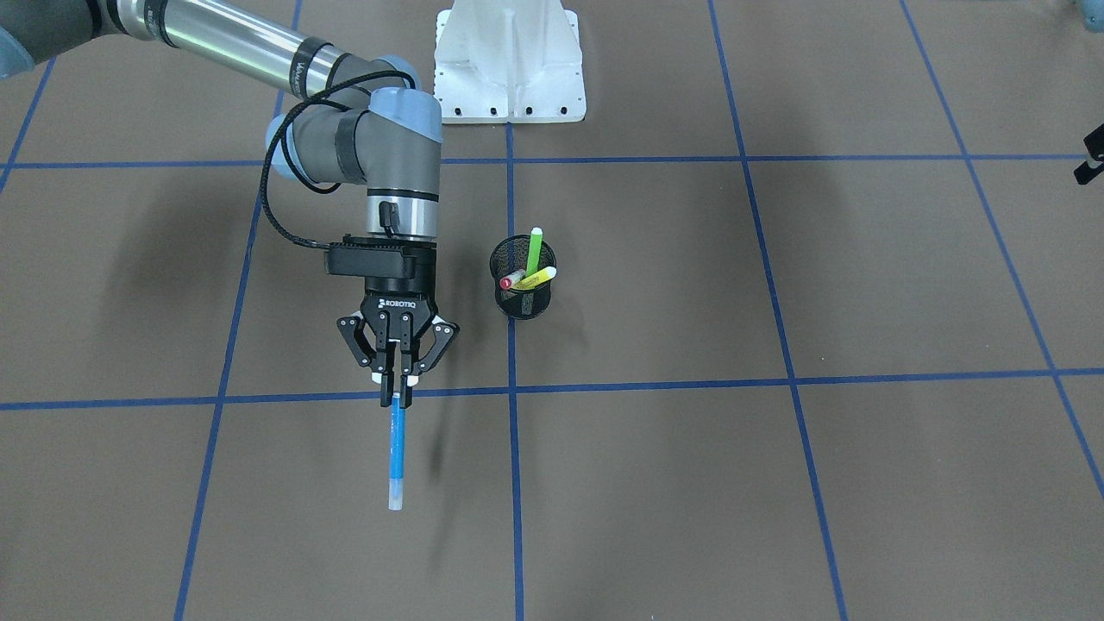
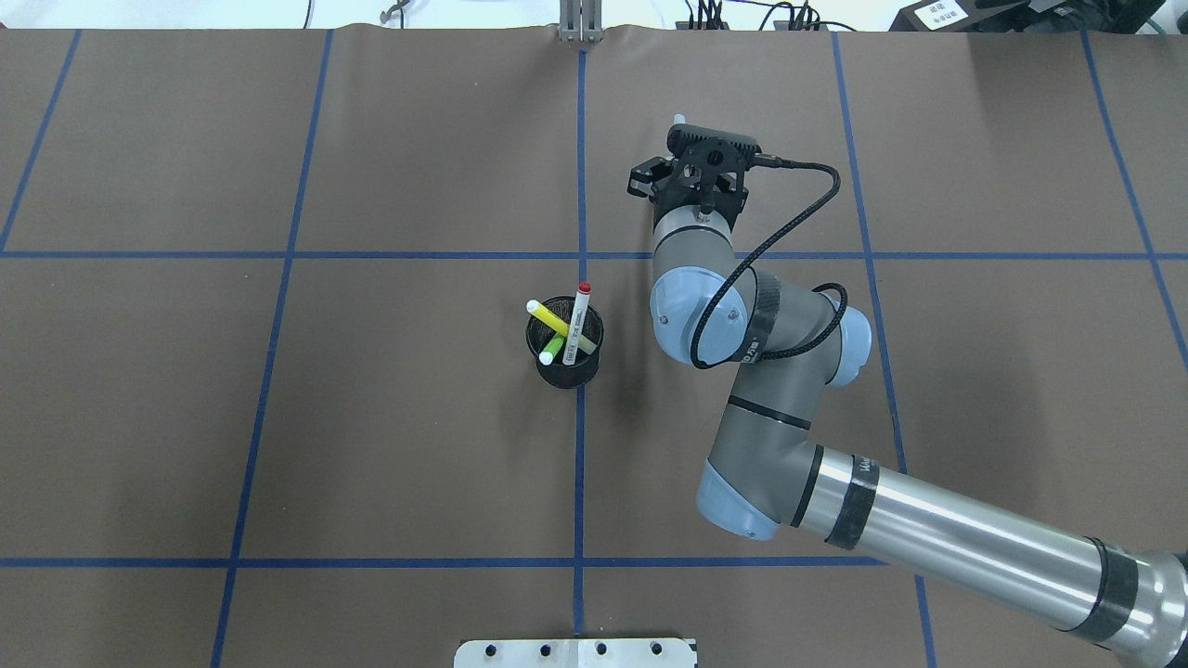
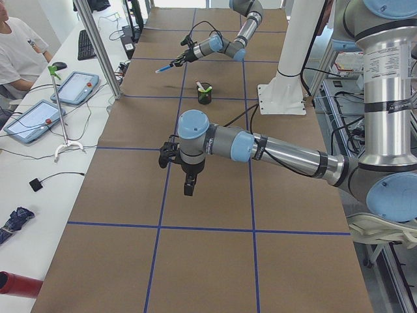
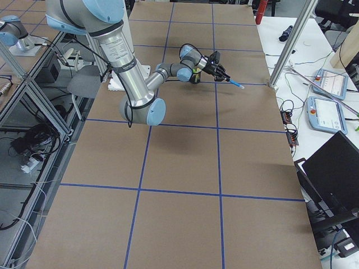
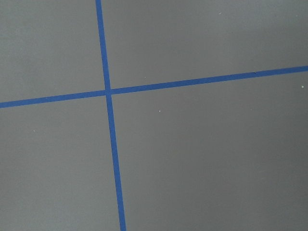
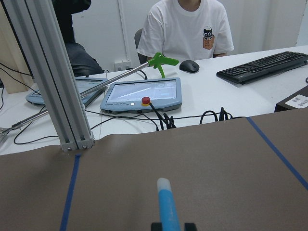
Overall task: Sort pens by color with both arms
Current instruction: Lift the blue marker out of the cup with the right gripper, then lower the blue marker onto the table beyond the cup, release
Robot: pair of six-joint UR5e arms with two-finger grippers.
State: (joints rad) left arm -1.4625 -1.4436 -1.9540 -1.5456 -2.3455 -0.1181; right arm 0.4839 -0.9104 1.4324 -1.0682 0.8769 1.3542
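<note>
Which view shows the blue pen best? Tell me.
Exterior front-facing: the blue pen shows nearly full length, sticking out of the right gripper shut on it. Overhead shows only its pale tip; side views show it small; right wrist view, foreshortened; left wrist, nothing.

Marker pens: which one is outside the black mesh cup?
The blue marker pen, held in the right gripper; the lime green pen, yellow pen and red-and-white pen stand in the cup.

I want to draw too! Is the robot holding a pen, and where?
Yes: the right gripper pinches the blue pen at one end, pale tip pointing away.
</note>
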